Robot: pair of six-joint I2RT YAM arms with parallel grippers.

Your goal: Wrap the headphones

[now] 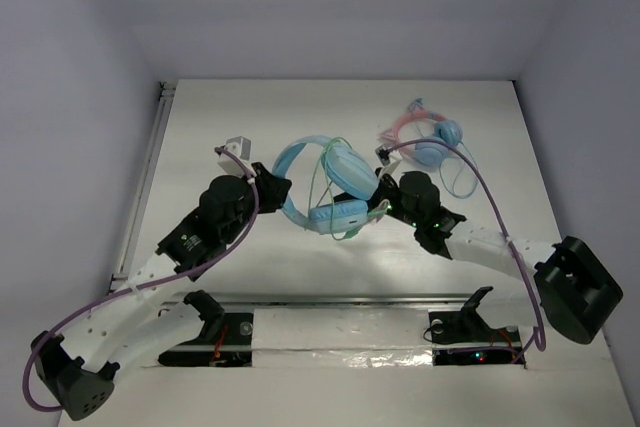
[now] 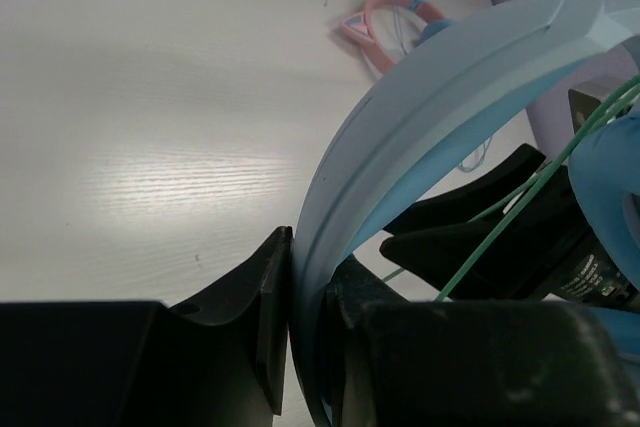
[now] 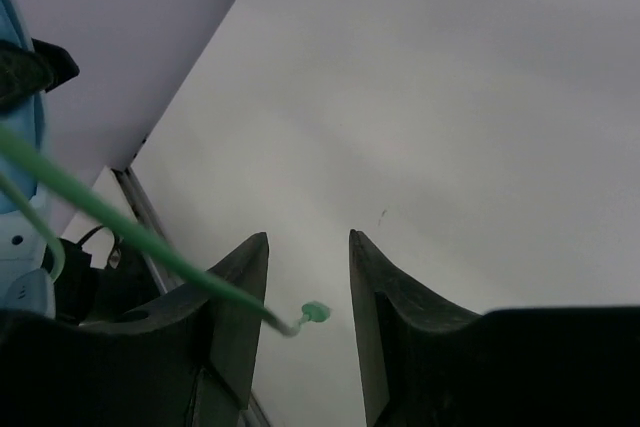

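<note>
mostly cropped, headphones pinched by left fingers; right fingers spread near the cable tip.

There is one table. Two pairs of headphones show — one large set, the light-blue headphones, and one smaller pink-and-blue pair. One thin green cable ends in one plug. Two arms stand here, the left arm and the right arm — each carries one two-fingered gripper: the left gripper, the right gripper.
</note>
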